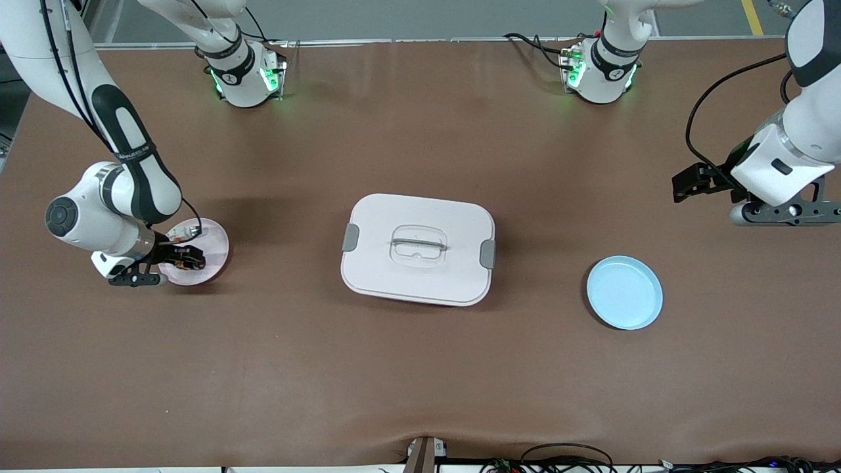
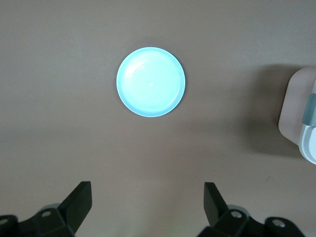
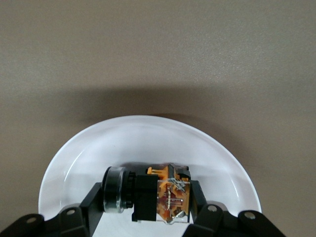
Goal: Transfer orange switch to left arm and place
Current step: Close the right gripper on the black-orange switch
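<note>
Right wrist view shows the right end effector (image 3: 148,202) clamped on the orange switch (image 3: 158,195) in the pink plate (image 3: 148,136). Left end effector (image 2: 148,205) hangs apart over the bench (image 2: 59,148) near the blue plate (image 2: 151,82).

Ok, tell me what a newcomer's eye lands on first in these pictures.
First, the big white box in the middle of the table. Then the right gripper down on the pink plate toward the right arm's end, its fingers on either side of the orange switch. Last, the blue plate toward the left arm's end, with the left gripper waiting open in the air near it.
</note>
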Robot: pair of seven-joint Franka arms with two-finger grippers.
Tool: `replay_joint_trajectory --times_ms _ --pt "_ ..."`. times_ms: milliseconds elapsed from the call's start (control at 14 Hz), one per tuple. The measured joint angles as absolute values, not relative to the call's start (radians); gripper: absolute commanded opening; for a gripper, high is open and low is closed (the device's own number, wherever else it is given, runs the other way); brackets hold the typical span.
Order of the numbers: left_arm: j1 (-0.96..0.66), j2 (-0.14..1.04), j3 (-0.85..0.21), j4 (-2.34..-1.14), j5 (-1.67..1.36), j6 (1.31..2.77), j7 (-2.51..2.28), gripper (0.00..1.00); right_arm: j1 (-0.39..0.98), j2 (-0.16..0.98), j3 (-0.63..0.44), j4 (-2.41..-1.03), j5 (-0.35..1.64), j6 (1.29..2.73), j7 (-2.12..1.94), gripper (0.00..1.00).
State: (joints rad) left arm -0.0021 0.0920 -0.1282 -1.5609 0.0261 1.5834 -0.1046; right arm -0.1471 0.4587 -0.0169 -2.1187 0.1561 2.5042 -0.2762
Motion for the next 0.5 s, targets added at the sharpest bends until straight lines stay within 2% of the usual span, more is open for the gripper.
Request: replay_joint_trajectory --times_ms 286,500 --pt "-0.002 0.092 -0.129 -1.561 0.026 1.584 -0.105 1.0 -0.147 0.459 -0.016 -2.111 0.16 2.495 -0.237 0.0" --pt "-0.004 0.092 -0.133 -1.56 0.025 1.586 -0.105 1.0 -0.142 0.456 -0.01 -2.078 0.162 2.416 -0.165 0.0"
